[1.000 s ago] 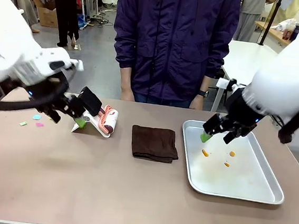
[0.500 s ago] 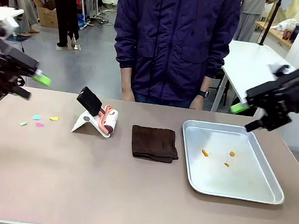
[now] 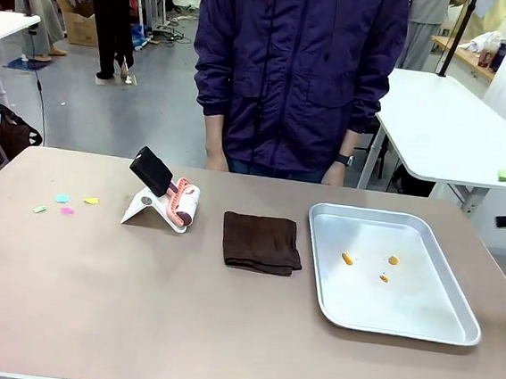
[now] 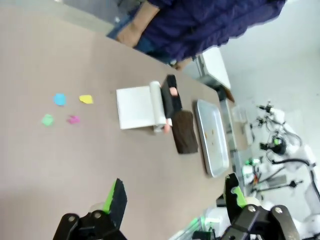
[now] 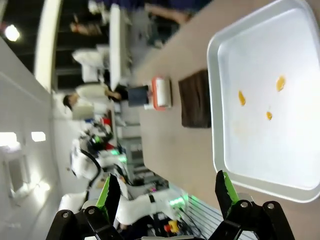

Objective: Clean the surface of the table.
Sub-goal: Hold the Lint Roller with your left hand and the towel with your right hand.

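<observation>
Across the front view from 9 to 3 o'clock, the wide brownish-taupe matte counter (image 3: 133,312) is lying with nothing looking cleaned yet. Four small coloured paper scraps (image 3: 64,201) are sitting toward 9 o'clock, and three orange crumbs (image 3: 347,259) are lying in the rectangular silver metal tray (image 3: 421,309) toward 3 o'clock. A folded dark brown cloth (image 3: 261,242) is resting at the centre, with a black-handled roller on a white stand (image 3: 164,201) just beside it at 10 o'clock. By my judgement the whole wipe is left to do.

The left jaws and right jaws are standing wide, holding nothing, off at the sides. The left wrist view is showing the left jaws' full spread, green pads (image 4: 108,197) well apart with the counter beyond, where the front view is catching a pad tip at each side edge. The right wrist view is looking onto the tray up beyond the right-hand finger of the right jaws.
</observation>
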You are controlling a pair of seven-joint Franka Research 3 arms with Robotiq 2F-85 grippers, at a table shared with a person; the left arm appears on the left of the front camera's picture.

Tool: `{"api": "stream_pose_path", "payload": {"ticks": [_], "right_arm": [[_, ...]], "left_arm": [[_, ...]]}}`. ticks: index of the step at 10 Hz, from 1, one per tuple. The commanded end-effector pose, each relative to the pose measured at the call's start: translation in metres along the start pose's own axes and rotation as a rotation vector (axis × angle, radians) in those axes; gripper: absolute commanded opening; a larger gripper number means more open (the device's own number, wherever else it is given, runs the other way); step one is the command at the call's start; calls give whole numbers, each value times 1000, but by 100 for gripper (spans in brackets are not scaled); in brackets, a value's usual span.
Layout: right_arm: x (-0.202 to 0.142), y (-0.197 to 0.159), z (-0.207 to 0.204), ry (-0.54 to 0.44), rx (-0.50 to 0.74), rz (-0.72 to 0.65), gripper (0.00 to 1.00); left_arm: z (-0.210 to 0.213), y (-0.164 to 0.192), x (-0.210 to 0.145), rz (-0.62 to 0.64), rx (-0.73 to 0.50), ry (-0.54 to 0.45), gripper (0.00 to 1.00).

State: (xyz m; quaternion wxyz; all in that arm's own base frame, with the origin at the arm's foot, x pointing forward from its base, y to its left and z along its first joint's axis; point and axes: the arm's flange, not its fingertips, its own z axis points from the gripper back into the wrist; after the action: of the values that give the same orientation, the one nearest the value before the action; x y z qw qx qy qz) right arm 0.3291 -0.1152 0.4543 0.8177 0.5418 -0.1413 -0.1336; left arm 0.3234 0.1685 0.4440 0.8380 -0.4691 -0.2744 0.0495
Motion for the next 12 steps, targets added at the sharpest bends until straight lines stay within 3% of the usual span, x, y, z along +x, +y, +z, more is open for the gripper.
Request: {"api": "stream_pose_path", "payload": {"ticks": [1,3,5,6,12], "right_arm": [[1,-28,12,-64,84,-16,100],[-1,-47,29,-125,109,-53,100],[-2,-56,36,-168,94,-68,100],[4,-51,40,-121,75,-88,100],[5,-53,37,-118,63,-93,100]], "left_arm": [[8,21,-39,9,-47,-99,100],[21,38,-53,60,-42,-159,100],[4,28,-59,118,-2,-252,100],[46,49,-16,98,-16,-165,100],[43,47,-13,119,-14,-176,100]]}}
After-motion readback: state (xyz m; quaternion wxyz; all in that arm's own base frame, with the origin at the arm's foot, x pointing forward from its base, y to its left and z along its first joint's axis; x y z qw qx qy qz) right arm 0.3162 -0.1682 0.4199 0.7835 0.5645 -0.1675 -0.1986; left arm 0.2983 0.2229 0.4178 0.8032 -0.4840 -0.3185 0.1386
